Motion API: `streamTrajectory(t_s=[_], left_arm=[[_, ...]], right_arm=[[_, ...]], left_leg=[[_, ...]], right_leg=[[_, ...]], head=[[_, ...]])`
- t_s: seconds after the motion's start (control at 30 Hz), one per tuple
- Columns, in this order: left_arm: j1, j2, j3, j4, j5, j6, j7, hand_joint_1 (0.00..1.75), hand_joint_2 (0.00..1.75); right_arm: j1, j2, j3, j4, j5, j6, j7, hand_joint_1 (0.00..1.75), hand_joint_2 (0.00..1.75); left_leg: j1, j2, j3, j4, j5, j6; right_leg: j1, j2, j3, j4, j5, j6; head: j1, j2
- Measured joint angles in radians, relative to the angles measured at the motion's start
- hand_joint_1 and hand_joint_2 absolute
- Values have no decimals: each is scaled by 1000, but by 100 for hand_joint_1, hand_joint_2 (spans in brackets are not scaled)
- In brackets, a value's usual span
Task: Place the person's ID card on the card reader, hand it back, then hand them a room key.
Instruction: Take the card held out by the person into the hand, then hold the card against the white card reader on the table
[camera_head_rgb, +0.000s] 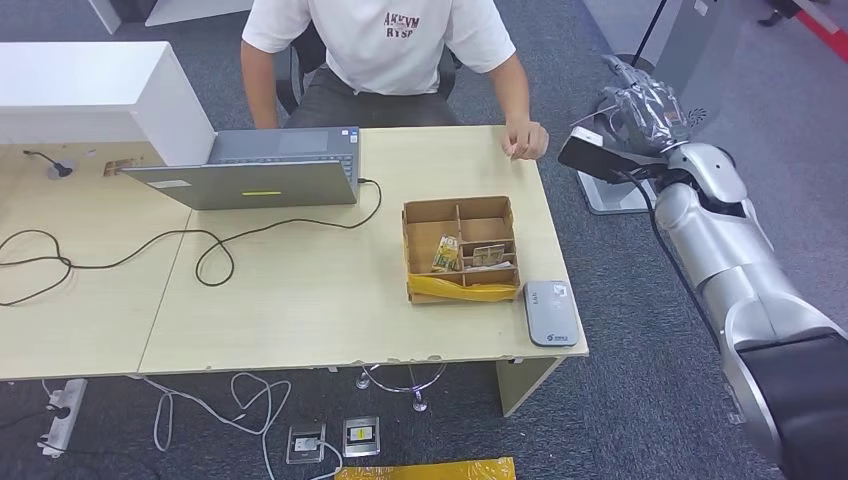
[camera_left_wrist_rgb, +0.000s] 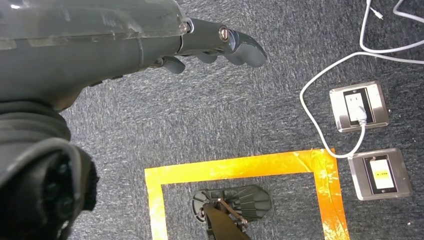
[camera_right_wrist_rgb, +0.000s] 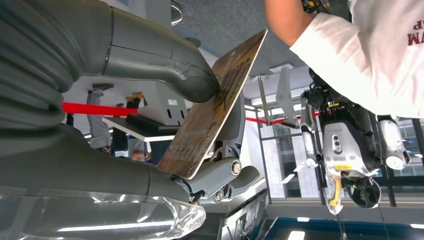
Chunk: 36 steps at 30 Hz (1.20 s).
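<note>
Right hand (camera_right_wrist_rgb: 200, 130) had a card (camera_right_wrist_rgb: 215, 107) pinched between thumb and fingers, held up off the desk's far right corner. Couldn't tell from the face whether it was the ID or a room key. Its long axis ran out from the grip toward the person (camera_head_rgb: 385, 50).

Person's hand (camera_head_rgb: 527, 140) rested on the desk (camera_head_rgb: 300, 300) edge, near the card and to its left, not reaching. Card reader (camera_head_rgb: 551, 312) sat well apart, back at the near right corner beside the cardboard tray (camera_head_rgb: 460, 250).

My read: the handover hinged on that sideways gap. Left hand (camera_left_wrist_rgb: 220, 42) hung slack over the floor, fingers loose, holding nothing, far from it all.
</note>
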Motion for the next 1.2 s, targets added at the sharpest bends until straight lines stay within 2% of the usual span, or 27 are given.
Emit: streamTrajectory(t_s=[0.2,0.4,0.6,0.8,1.2], left_arm=[[1,0,0,0,14,1,0,0,0],[2,0,0,0,37,3,3,0,0],[4,1,0,0,46,3,11,0,0],[4,6,0,0,48,3,11,0,0],[4,8,0,0,62,3,11,0,0]], right_arm=[[22,-11,8,1,0,50,10,175,175],[131,-50,17,-36,-4,99,42,175,175],[244,-91,31,-90,-26,97,70,175,175],[316,-117,41,-133,-36,80,86,175,175],[395,-130,59,-236,-18,88,108,175,175]], left_leg=[[0,0,0,0,0,0],[0,0,0,0,0,0],[0,0,0,0,0,0],[0,0,0,0,0,0],[0,1,0,0,0,0]], right_leg=[[0,0,0,0,0,0],[0,0,0,-1,0,0],[0,1,0,-1,0,0],[0,1,0,-1,0,0],[0,2,0,-1,0,0]], head=[[0,0],[0,0],[0,0],[0,0],[0,0]])
